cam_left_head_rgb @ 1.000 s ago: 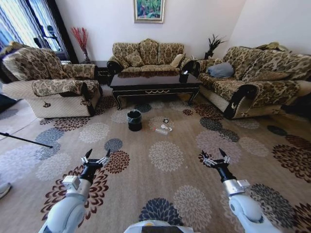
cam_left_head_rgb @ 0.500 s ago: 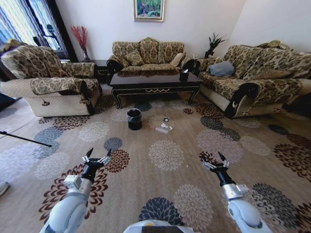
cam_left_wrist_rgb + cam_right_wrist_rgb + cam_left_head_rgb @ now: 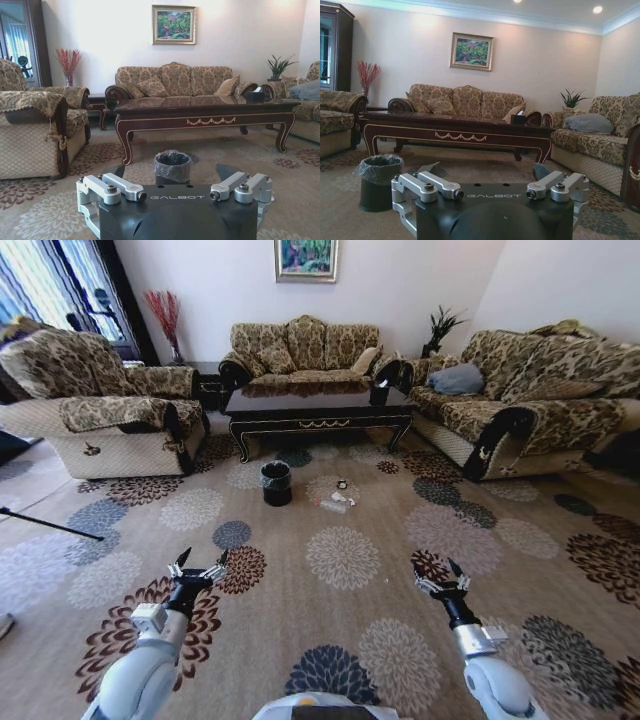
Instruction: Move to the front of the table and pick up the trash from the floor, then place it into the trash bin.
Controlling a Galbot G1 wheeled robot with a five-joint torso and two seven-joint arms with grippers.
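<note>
The long dark table [image 3: 318, 412] stands across the room in front of the middle sofa. On the carpet before it is the small black trash bin [image 3: 276, 483] with a clear liner. The trash lies just right of the bin: a clear bottle [image 3: 333, 507], a white paper wad [image 3: 344, 500] and a small round piece [image 3: 342, 485]. My left gripper [image 3: 198, 565] and right gripper [image 3: 438, 576] hover open and empty over the carpet, well short of the trash. The left wrist view has the left gripper [image 3: 172, 172], bin [image 3: 172, 165] and table [image 3: 205, 107]. The right wrist view has the right gripper [image 3: 485, 170], bin [image 3: 379, 180] and table [image 3: 455, 131].
An armchair [image 3: 105, 420] stands at the left and a long sofa [image 3: 520, 405] at the right, with a third sofa [image 3: 300, 350] behind the table. Patterned carpet [image 3: 340, 560] stretches open between me and the bin. A thin dark rod [image 3: 45, 525] lies on the floor far left.
The whole head view has shifted slightly, so the camera has moved. The right gripper sits a little lower and closer to me in the view. The left gripper holds its pose.
</note>
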